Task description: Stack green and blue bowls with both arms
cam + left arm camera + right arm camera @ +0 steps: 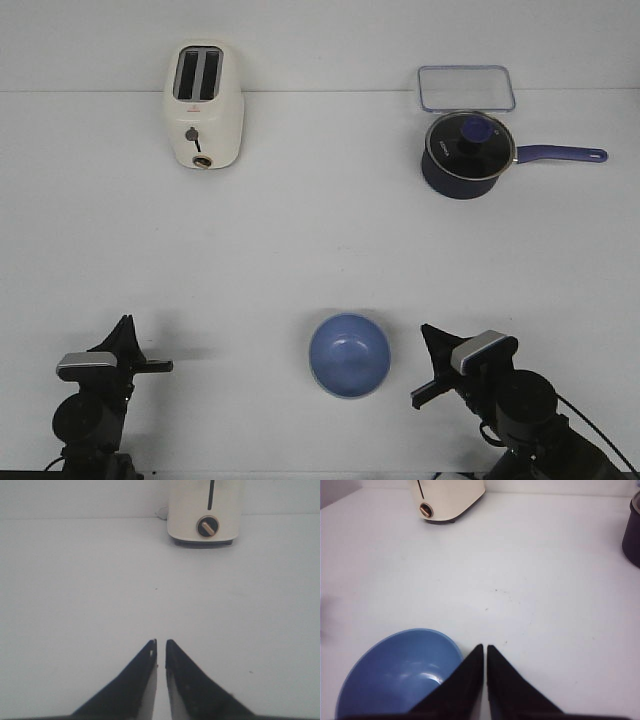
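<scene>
The blue bowl (349, 355) stands upright and empty near the table's front edge, about the middle. It also shows in the right wrist view (400, 675), just beside my right gripper's fingers. My right gripper (432, 350) (485, 646) is shut and empty, close to the bowl's right side and not touching it. My left gripper (125, 335) (161, 641) is shut and empty at the front left, over bare table, far from the bowl. The green bowl is not in any view.
A cream toaster (203, 105) (202, 510) (447, 497) stands at the back left. A dark-blue lidded saucepan (465, 155) (632, 535) with a long handle stands at the back right, with a clear rectangular container (466, 88) behind it.
</scene>
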Motion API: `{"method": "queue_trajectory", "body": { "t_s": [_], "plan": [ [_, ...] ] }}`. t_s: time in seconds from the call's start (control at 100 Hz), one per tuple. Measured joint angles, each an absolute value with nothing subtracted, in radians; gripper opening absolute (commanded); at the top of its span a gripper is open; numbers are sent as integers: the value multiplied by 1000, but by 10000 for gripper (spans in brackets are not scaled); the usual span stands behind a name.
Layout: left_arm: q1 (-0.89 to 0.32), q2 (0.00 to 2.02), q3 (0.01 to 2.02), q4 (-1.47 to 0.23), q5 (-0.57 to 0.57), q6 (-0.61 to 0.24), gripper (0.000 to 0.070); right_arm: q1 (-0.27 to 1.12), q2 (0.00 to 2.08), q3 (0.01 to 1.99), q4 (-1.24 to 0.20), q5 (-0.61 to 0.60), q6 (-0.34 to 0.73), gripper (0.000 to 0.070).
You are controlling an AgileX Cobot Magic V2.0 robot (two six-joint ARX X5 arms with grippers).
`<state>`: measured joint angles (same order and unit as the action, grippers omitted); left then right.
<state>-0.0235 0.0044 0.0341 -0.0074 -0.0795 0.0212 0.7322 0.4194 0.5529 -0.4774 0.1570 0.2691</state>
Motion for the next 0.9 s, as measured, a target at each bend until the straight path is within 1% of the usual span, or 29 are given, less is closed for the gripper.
{"method": "queue_trajectory", "body": {
  "t_s": [0.16,0.26,0.34,0.42,0.51,0.58,0.63,0.73,0.9],
  "plan": [
    [-23,4,34,-7,-80,21,15,725,416,553,-476,158,264,13],
    [-23,4,34,-7,-80,21,15,653,395,544,-450,157,184,13],
    [-23,4,34,-7,-80,21,15,544,346,484,-368,150,105,13],
    [-23,4,34,-7,-80,21,15,400,275,382,-275,125,57,13],
    [-23,4,34,-7,-80,21,15,230,182,254,-199,84,48,13],
    [-23,4,34,-7,-80,21,15,113,106,170,-181,54,48,13],
    [-23,4,34,-7,-80,21,15,56,62,128,-178,41,49,13],
    [-23,4,34,-7,-80,21,15,11,18,75,-166,29,48,13],
    [-23,4,34,-8,-80,21,15,5,5,15,-153,27,34,13]
  ]
}}
